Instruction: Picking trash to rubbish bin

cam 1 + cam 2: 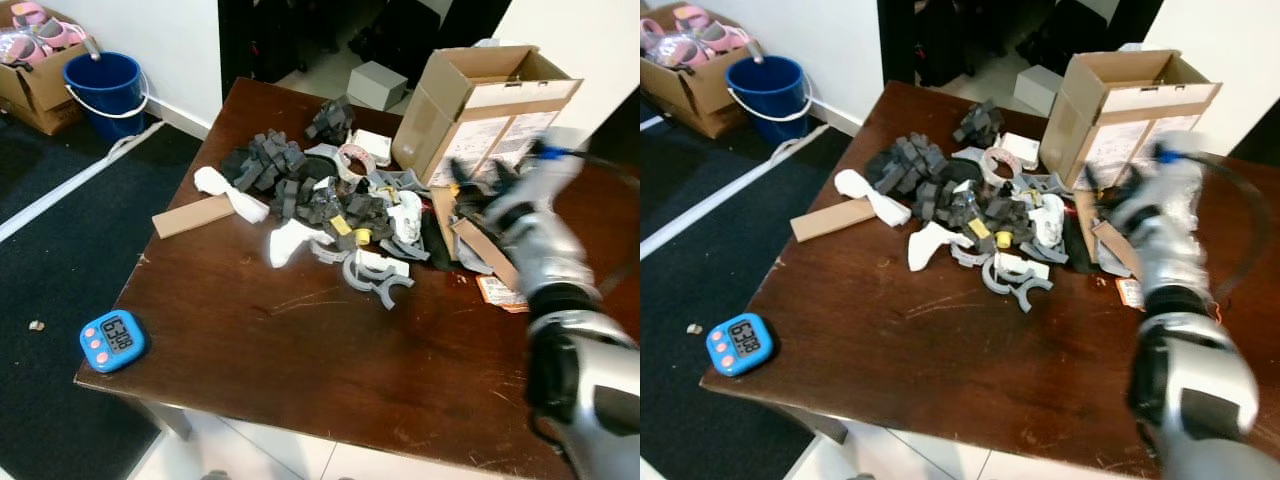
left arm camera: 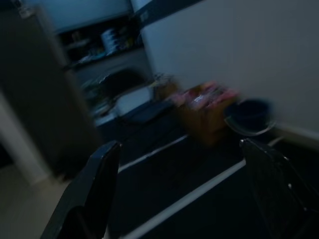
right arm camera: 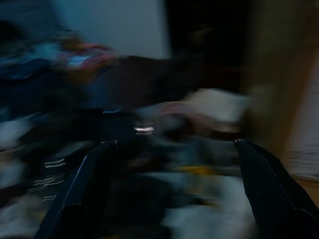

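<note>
Trash heap: foam blocks, grey plastic clips, paper scraps, mid-table. Right gripper at heap's right edge, beside cardboard box, fingers spread, holding nothing. I pick one loose edge piece, close squarely. Left gripper idle, fingers apart. Cardboard box open, contents hidden. Blue bucket on floor, well apart; interior unseen.
</note>
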`<state>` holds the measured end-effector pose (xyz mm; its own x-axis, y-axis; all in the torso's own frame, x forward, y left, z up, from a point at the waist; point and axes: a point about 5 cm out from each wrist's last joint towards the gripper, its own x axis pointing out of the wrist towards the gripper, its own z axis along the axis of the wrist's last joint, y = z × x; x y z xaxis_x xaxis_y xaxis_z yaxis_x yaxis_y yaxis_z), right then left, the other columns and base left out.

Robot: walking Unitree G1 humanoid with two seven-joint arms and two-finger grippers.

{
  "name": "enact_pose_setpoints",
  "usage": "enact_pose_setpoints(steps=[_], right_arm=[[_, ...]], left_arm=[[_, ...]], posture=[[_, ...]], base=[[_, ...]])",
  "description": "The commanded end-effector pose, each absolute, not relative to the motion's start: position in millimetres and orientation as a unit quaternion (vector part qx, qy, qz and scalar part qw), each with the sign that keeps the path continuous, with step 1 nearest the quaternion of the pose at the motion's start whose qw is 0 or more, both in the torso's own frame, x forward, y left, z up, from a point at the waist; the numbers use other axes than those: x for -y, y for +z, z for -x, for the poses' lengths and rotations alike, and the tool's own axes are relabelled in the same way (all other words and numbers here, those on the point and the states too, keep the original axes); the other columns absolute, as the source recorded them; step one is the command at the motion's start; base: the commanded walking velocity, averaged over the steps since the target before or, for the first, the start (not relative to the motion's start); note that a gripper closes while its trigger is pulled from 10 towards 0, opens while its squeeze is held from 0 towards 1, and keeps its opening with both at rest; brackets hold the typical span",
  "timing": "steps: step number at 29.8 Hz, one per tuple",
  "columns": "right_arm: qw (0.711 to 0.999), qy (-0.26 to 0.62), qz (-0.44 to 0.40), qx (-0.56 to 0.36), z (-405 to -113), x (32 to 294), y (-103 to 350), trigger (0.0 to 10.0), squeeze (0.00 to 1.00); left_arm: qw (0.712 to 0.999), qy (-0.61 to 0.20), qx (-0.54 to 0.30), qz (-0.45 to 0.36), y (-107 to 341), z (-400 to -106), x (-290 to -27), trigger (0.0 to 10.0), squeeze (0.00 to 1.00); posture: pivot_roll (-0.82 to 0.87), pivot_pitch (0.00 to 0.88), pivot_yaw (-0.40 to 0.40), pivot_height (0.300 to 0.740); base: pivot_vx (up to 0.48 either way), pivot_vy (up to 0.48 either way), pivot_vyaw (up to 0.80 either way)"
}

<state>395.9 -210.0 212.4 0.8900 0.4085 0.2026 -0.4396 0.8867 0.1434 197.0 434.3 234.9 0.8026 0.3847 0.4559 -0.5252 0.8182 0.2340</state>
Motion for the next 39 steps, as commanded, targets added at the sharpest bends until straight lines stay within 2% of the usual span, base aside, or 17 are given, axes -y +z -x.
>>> enact_pose_setpoints(steps=[1, 2, 5, 7, 11, 14, 16, 18, 19, 23, 32, 34, 37, 39], right_arm=[[0.951, 0.28, -0.103, 0.083, -396.2, 191.7, 214.4, 10.0, 0.0], [0.951, 0.28, -0.103, 0.083, -396.2, 191.7, 214.4, 10.0, 0.0], [0.919, 0.372, -0.109, 0.072, -393.9, 157.9, 211.5, 10.0, 0.0], [0.885, 0.443, -0.125, 0.065, -388.8, 128.5, 209.1, 10.0, 0.0], [0.868, 0.473, -0.138, 0.062, -385.9, 111.9, 208.5, 10.0, 0.0], [0.875, 0.469, -0.113, 0.037, -385.0, 81.9, 198.2, 10.0, 0.0], [0.88, 0.463, -0.102, 0.032, -385.0, 76.1, 195.7, 10.0, 0.0], [0.907, 0.415, -0.065, 0.027, -388.7, 66.2, 192.6, 10.0, 0.0], [0.907, 0.415, -0.065, 0.027, -388.7, 66.2, 192.6, 10.0, 0.0], [0.941, 0.333, -0.027, 0.051, -396.2, 66.8, 199.8, 10.0, 0.0], [0.958, 0.267, -0.079, 0.073, -404.8, 90.4, 214.9, 10.0, 0.0], [0.965, 0.243, -0.067, 0.071, -406.8, 97.2, 214.4, 10.0, 0.0], [0.982, 0.186, 0.009, 0.034, -408.5, 104.3, 199.6, 10.0, 0.0], [0.983, 0.179, 0.027, 0.019, -407.7, 104.2, 192.9, 10.0, 0.0]], left_arm=[[0.946, 0.168, 0.208, -0.182, 245.3, -208.0, -412.7, 10.0, 0.0], [0.946, 0.168, 0.208, -0.182, 245.3, -208.0, -412.7, 10.0, 0.0], [0.956, 0.072, 0.22, -0.177, 253.5, -219.7, -380.8, 10.0, 0.0], [0.961, -0.006, 0.234, -0.148, 256.0, -231.6, -350.7, 10.0, 0.0], [0.961, -0.051, 0.238, -0.134, 256.5, -237.1, -331.3, 10.0, 0.0], [0.961, -0.086, 0.234, -0.118, 249.6, -244.2, -308.5, 10.0, 0.0], [0.961, -0.092, 0.235, -0.113, 248.1, -245.3, -304.0, 10.0, 0.0], [0.961, -0.117, 0.23, -0.098, 243.7, -247.3, -286.5, 10.0, 0.0], [0.961, -0.117, 0.23, -0.098, 243.7, -247.3, -286.5, 10.0, 0.0], [0.957, -0.17, 0.222, -0.083, 239.7, -250.5, -253.8, 10.0, 0.0], [0.94, -0.242, 0.232, -0.067, 250.6, -251.2, -208.9, 10.0, 0.0], [0.938, -0.253, 0.229, -0.062, 249.2, -252.2, -202.8, 10.0, 0.0], [0.937, -0.264, 0.217, -0.066, 245.7, -255.4, -194.6, 10.0, 0.0], [0.937, -0.267, 0.215, -0.069, 245.4, -256.3, -192.7, 10.0, 0.0]], posture=[[0.29, 0.147, -0.131, 0.74], [0.29, 0.147, -0.131, 0.74], [0.3, 0.158, -0.14, 0.74], [0.3, 0.168, -0.148, 0.74], [0.3, 0.175, -0.153, 0.74], [0.3, 0.194, -0.165, 0.74], [0.3, 0.196, -0.166, 0.74], [0.3, 0.208, -0.172, 0.74], [0.3, 0.208, -0.172, 0.74], [0.31, 0.22, -0.183, 0.74], [0.32, 0.221, -0.192, 0.74], [0.33, 0.216, -0.19, 0.74], [0.32, 0.202, -0.178, 0.74], [0.32, 0.2, -0.172, 0.74]], base=[[0.0, 0.0, 0.0], [0.0, 0.0, 0.0], [0.0, 0.0, 0.0], [0.0, 0.0, 0.0], [0.0, 0.0, 0.0], [0.0, 0.0, 0.0], [0.0, 0.0, 0.0], [0.0, 0.0, 0.0], [0.0, 0.0, 0.0], [0.0, 0.0, 0.0], [0.0, 0.0, 0.0], [0.0, 0.0, 0.0], [0.0, 0.0, 0.0], [0.0, 0.0, 0.0]])
